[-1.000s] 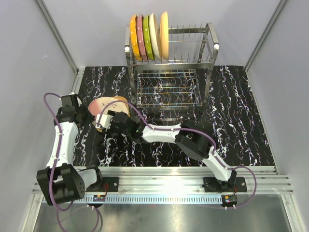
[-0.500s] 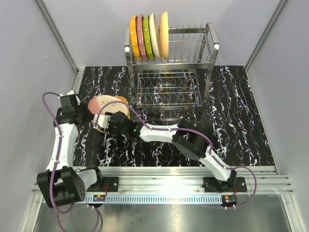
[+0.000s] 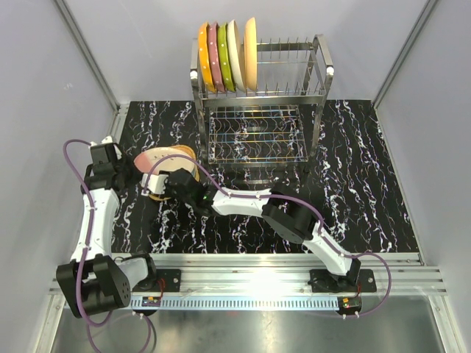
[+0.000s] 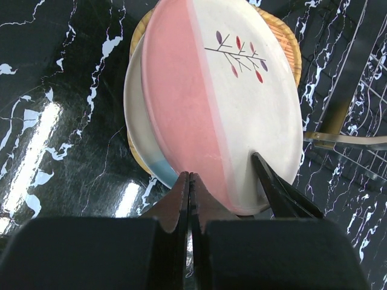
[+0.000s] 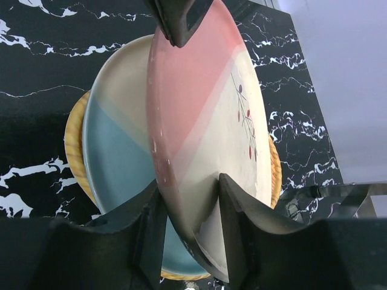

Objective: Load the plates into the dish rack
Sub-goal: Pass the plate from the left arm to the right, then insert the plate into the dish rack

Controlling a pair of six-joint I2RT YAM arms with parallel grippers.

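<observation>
pink-cream plate (image 4: 217, 109) tilted on edge, only right tool gripping rim

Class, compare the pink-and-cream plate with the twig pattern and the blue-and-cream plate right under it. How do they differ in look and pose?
The pink-and-cream plate is tipped up on edge; the blue-and-cream plate lies flat on the stack. The pink one carries a twig drawing; the blue one shows none. Only the right gripper, not the left gripper, pinches the pink plate's rim; neither holds the blue one. Both are round two-tone plates.
</observation>
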